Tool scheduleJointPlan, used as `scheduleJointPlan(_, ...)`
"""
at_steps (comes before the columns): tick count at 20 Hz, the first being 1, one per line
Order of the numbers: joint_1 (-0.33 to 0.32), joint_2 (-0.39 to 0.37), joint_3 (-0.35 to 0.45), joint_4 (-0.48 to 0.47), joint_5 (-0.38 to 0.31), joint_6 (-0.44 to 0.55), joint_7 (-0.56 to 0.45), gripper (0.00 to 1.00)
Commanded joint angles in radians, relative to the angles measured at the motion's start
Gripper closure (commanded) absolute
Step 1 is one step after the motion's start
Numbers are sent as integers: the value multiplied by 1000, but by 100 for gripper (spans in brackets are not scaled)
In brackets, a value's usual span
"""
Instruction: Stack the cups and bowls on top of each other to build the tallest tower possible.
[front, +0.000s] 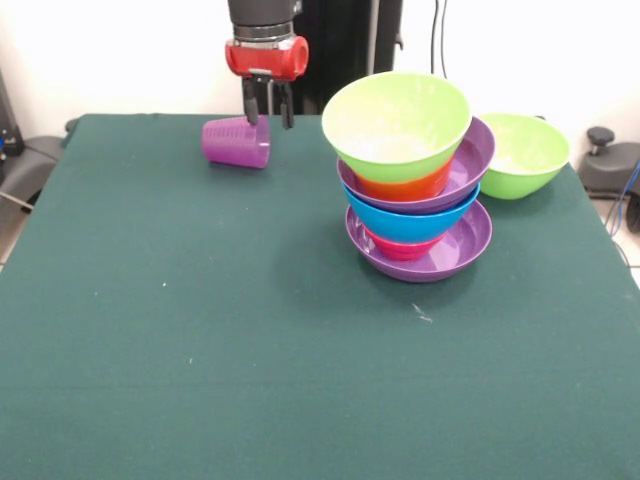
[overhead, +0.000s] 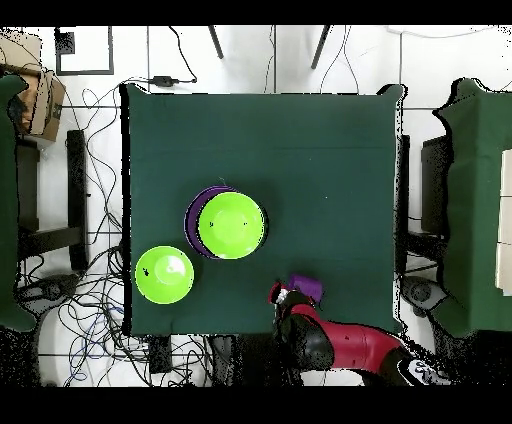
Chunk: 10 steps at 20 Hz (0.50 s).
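The hand (front: 268, 112) hangs with its two fingers apart, astride the upper rim of the purple cup (front: 237, 142) lying on its side on the green surface (front: 200, 350). Well aside stands the tower (front: 414, 180); only the front view shows its layers. The overhead view shows just its top lime bowl (overhead: 231, 226) and part of a purple one beneath, another lime bowl (overhead: 164, 274) beside.

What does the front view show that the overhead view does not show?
Only the front view shows the tower's layers: purple base, red-pink, blue, purple, orange, lime green on top. It also shows the purple cup lying on its side, with the open pincer by it. Only the overhead view shows all the table's edges. Both show the loose lime green bowl beside the tower.
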<state>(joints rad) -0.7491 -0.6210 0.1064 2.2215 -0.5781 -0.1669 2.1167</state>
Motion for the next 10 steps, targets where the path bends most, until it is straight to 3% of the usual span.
scheduleJointPlan(1,0,104,14,-84,-40,31,52,0)
scheduleJointPlan(5,-6,94,24,-84,-35,46,49,0)
scheduleJointPlan(10,-21,23,49,-41,-23,93,42,0)
